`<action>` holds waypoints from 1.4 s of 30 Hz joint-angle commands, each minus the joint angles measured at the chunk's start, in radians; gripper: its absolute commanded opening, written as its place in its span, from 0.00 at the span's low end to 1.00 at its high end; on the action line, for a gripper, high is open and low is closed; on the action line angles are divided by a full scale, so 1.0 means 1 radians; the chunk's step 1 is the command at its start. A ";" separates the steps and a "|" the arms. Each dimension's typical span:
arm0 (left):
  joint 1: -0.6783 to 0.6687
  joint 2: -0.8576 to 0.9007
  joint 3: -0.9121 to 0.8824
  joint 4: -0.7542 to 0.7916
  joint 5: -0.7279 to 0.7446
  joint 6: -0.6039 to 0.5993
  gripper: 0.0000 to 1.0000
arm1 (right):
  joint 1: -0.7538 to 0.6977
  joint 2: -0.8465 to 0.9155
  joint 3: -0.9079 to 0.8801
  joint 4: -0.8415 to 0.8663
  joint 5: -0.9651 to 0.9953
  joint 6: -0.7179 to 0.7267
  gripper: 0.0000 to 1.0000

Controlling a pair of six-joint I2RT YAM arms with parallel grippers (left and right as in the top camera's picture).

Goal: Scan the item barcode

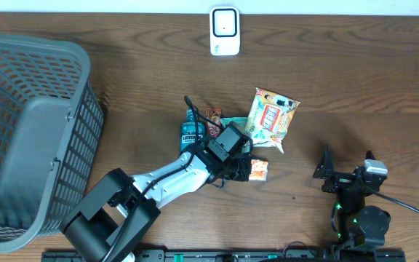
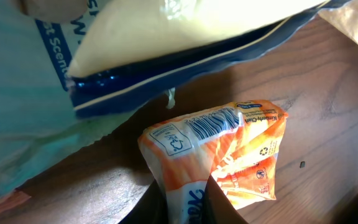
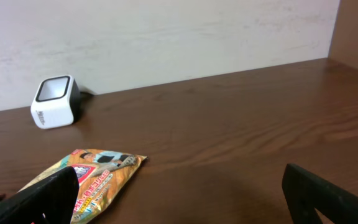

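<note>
Left gripper (image 2: pixel 188 208) pinched a crinkly orange packet (image 2: pixel 219 155) narrowly; right gripper (image 3: pixel 179 193) sat wide at the glossy snack bag's (image 1: pixel 271 118) 4 o'clock.

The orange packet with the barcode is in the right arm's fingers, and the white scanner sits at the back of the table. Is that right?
Not quite. The orange packet is in the left arm's fingers, as the left wrist view shows; the right arm's fingers are open and empty. The white scanner does sit at the back of the table.
</note>
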 commanded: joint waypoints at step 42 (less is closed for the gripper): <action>0.131 -0.491 0.158 -0.042 -0.572 0.374 0.99 | 0.000 -0.006 -0.001 -0.003 -0.002 -0.007 0.99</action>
